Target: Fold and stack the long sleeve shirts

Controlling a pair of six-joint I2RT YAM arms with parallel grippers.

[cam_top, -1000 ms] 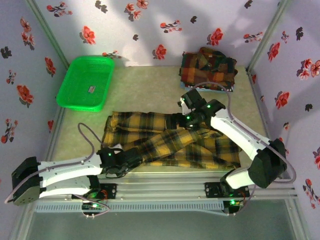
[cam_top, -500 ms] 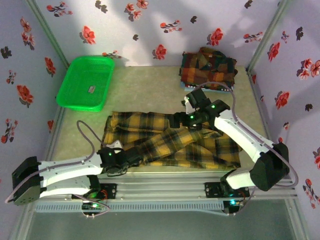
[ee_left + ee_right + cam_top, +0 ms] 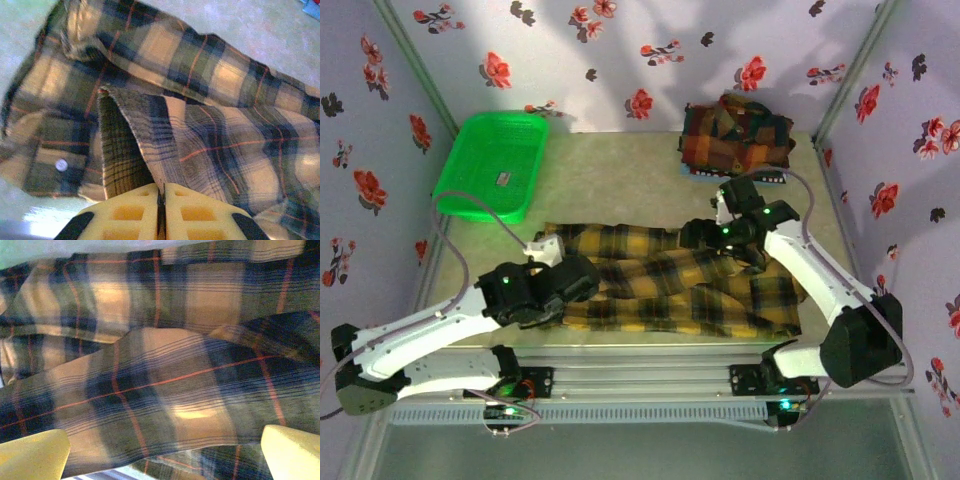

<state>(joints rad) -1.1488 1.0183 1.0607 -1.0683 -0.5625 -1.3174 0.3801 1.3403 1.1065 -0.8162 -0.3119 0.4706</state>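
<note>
A mustard-yellow and black plaid long sleeve shirt (image 3: 720, 300) lies spread across the near middle of the table. One sleeve (image 3: 225, 145) runs over its body. My left gripper (image 3: 592, 283) sits at the shirt's left part, its yellow fingers (image 3: 130, 215) shut on a fold of that sleeve's cloth. My right gripper (image 3: 692, 234) hovers over the shirt's upper middle. Its fingers (image 3: 30, 455) stand wide open on either side of a band of plaid cloth (image 3: 165, 390), not gripping it. Folded red, orange and dark green plaid shirts (image 3: 735, 135) are stacked at the back right.
A green plastic basket (image 3: 490, 165) stands at the back left. Flowered walls close in the table on three sides. Bare tabletop (image 3: 610, 190) lies between the basket, the stack and the spread shirt. A metal rail (image 3: 650, 375) runs along the near edge.
My left gripper has shut on the sleeve and carried it away from the near edge, toward the shirt's middle. My right gripper has opened wider and shifted right.
</note>
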